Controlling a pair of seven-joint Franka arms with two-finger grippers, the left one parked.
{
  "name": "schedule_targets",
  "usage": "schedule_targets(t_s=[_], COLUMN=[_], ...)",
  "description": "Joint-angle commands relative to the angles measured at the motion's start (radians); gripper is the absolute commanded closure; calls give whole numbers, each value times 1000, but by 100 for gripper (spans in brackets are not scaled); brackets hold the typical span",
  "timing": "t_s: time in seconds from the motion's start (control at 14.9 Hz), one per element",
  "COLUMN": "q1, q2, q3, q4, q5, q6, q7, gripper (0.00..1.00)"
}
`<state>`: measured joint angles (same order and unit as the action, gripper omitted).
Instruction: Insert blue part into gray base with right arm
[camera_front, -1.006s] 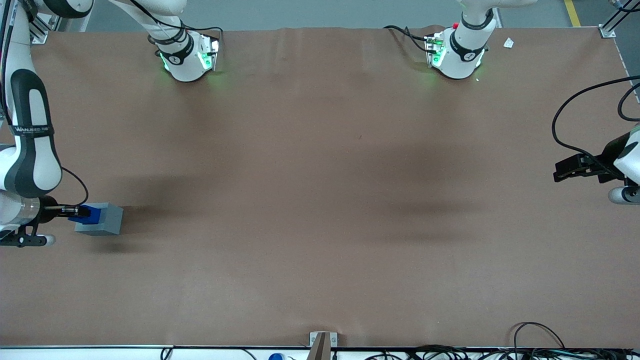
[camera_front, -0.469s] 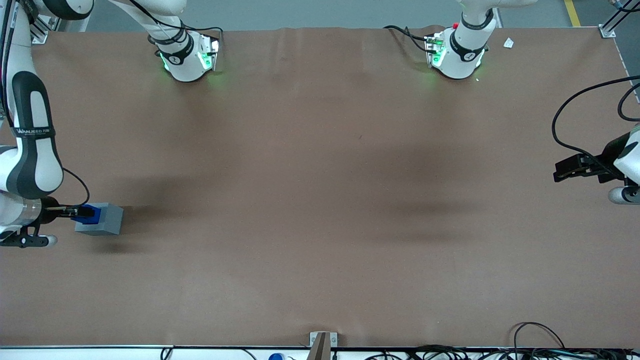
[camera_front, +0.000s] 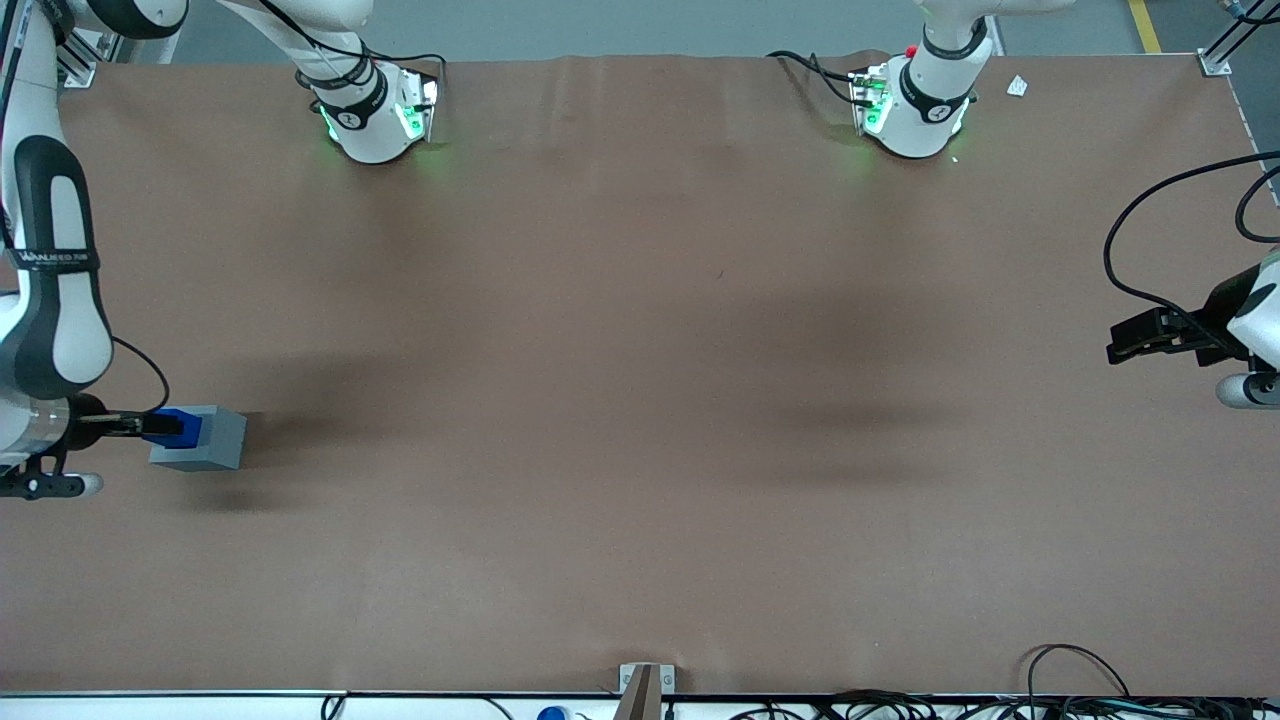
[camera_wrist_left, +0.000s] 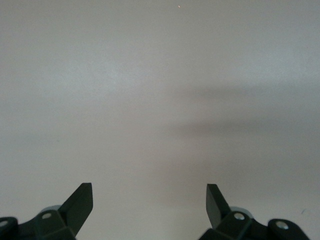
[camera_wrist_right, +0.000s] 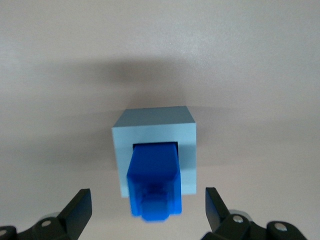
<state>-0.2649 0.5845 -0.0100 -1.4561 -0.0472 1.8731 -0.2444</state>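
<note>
The blue part (camera_wrist_right: 154, 180) stands in the square recess of the gray base (camera_wrist_right: 152, 127), with its stud end sticking up out of the top. In the front view the gray base (camera_front: 212, 440) sits on the brown table toward the working arm's end, with the blue part (camera_front: 180, 427) in it. My right arm's gripper (camera_wrist_right: 147, 200) hovers straight above the blue part. It is open, with the fingers (camera_wrist_right: 80, 202) wide apart and clear of both sides of the part, touching nothing. In the front view the gripper (camera_front: 125, 424) shows beside the blue part.
The brown table cover (camera_front: 640, 400) spreads around the base. Two arm bases (camera_front: 375, 110) with green lights stand farthest from the front camera. Cables (camera_front: 1080, 690) lie along the table edge nearest that camera.
My right arm and gripper have drawn slightly away from the blocks. The blue part and gray base have stayed in place.
</note>
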Motion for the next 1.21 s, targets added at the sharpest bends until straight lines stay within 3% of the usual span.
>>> schedule_targets(t_s=[0.0,0.2,0.54,0.67,1.14], q1=[22,64,194,248,308], q2=[-57,-107,-244,-329,-639], q3=[15,16,15,13,15], q4=[61,132,119,41,-258], q5=[-7,-3,24,24,41], q6=[-133,-270,-357,-342,-280], q7=[3,46,268,324,335], gripper=[0,0,0,0,0])
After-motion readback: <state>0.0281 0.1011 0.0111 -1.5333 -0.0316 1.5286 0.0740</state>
